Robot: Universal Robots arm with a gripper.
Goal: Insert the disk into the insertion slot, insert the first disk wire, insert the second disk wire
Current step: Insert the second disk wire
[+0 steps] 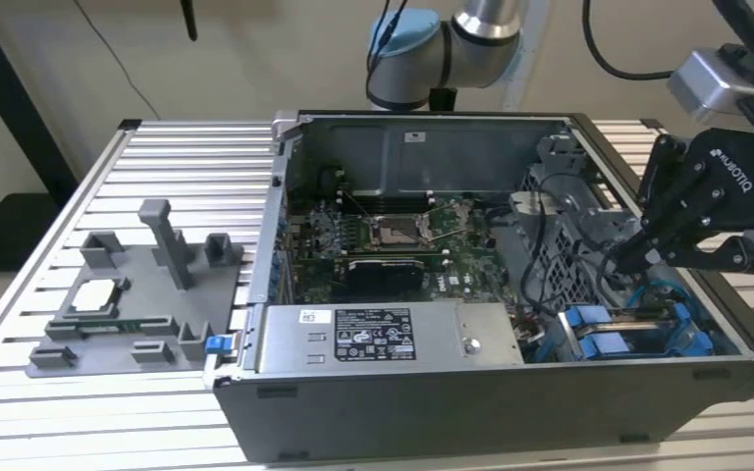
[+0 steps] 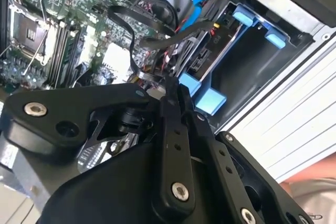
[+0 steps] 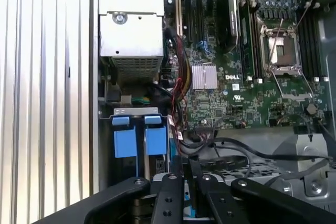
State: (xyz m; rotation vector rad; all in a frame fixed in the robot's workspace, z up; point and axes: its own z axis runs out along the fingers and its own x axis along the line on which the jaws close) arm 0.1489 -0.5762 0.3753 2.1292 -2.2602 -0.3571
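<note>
With gripper [image 1: 675, 257] poised at right of exterior view, fingers pressed together; insertion slot [image 1: 632, 334] just below, lower right of frame; long axis running left-right; disk [image 2: 210, 61] seated.

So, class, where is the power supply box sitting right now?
In the exterior view, the power supply box lies along the case's near wall, in front of the motherboard and left of the blue drive bay.

Gripper [image 1: 628, 257] fingertips sunk behind case wall [image 1: 691, 294] in exterior view; contact unseen. Insertion slot [image 3: 135, 140] partly covered by gripper body in first wrist view. Power-supply box [image 3: 131, 19] cut by frame edge.
</note>
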